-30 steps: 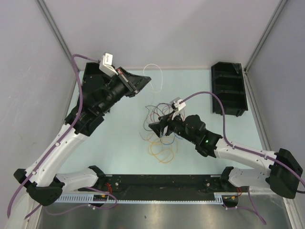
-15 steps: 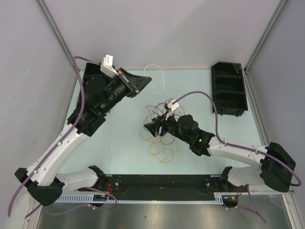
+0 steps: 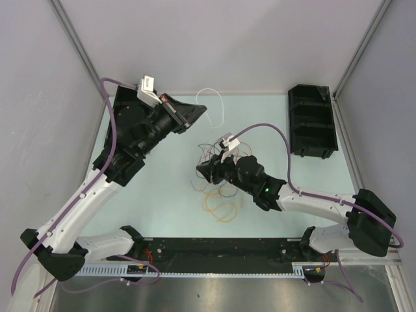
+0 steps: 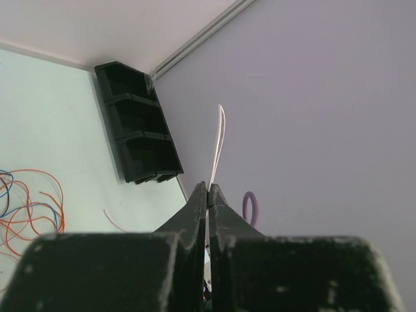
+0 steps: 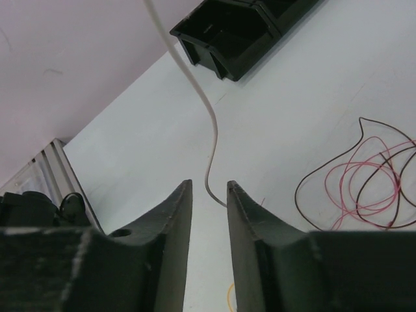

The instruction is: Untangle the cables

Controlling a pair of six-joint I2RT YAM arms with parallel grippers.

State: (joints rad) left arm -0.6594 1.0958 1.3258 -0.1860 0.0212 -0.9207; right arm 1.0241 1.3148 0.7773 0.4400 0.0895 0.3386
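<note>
The cables (image 3: 220, 195) lie in a loose tangle at mid-table: orange loops nearest me, with red, blue and dark wires behind. My left gripper (image 3: 199, 109) is raised at the back left and shut on the white cable (image 3: 209, 91), which loops up from its tips (image 4: 221, 130). My right gripper (image 3: 201, 171) is open and well above the tangle's left edge. In its wrist view the open jaws (image 5: 209, 185) frame the white cable's (image 5: 203, 97) hanging end. Pink and dark wires (image 5: 364, 182) lie to the right. Orange, red and blue wires (image 4: 29, 208) show in the left wrist view.
A black compartment bin (image 3: 312, 120) stands at the back right and also shows in the left wrist view (image 4: 136, 140). A black boxy shape (image 5: 240, 26) sits at the top of the right wrist view. Grey walls close in on three sides. The arm bases and a rail (image 3: 214, 250) line the near edge.
My right arm has stretched leftward, carrying its open gripper a little further left over the tangle. The left arm and the white cable have stayed put.
</note>
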